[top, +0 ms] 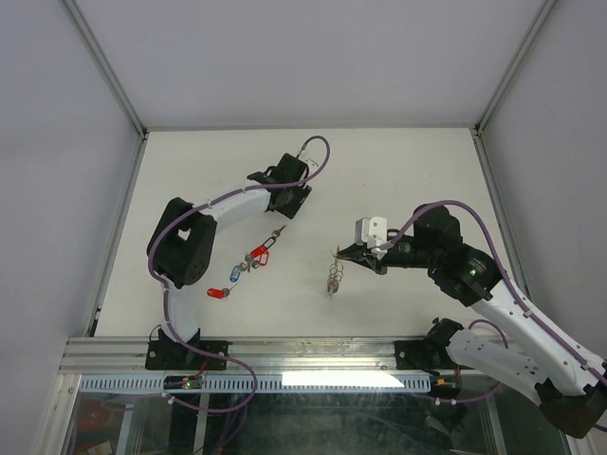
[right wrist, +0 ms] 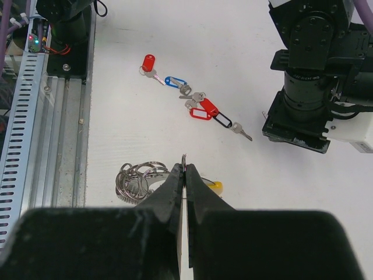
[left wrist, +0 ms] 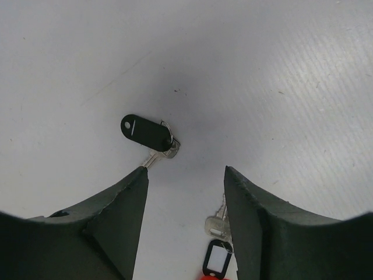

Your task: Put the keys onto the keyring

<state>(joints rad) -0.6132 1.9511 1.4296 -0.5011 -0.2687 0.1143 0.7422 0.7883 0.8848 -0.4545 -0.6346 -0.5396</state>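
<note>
- Step in hand: fetching a key. One arm holds the keyring ready and the other reaches for a key. By the layout, none of the loose keys is threaded yet.
- Right tool [right wrist: 185, 165], nearest the arm bases: jaws pressed together on a thin wire loop of the keyring [right wrist: 136, 178]. The other loops hang in the air just below the fingertips. A yellow tag [right wrist: 216, 187] shows on the other side of the fingers, close to the keyring and partly hidden. Whether it is already threaded cannot be told.
- Keys [right wrist: 201, 109], farther out: a loose line with red, blue and black tags, well apart from the keyring, to its left and beyond it.
- Left tool [left wrist: 184, 170], farthest from the keyring: jaws apart, holding and touching nothing. The black-tagged key [left wrist: 145, 133] lies flat just past the fingertips.
- Next move, as a judgement: lower the left tool over that flat key, close on its tag or bow, and carry it to the keyring with the hole exposed.
</note>
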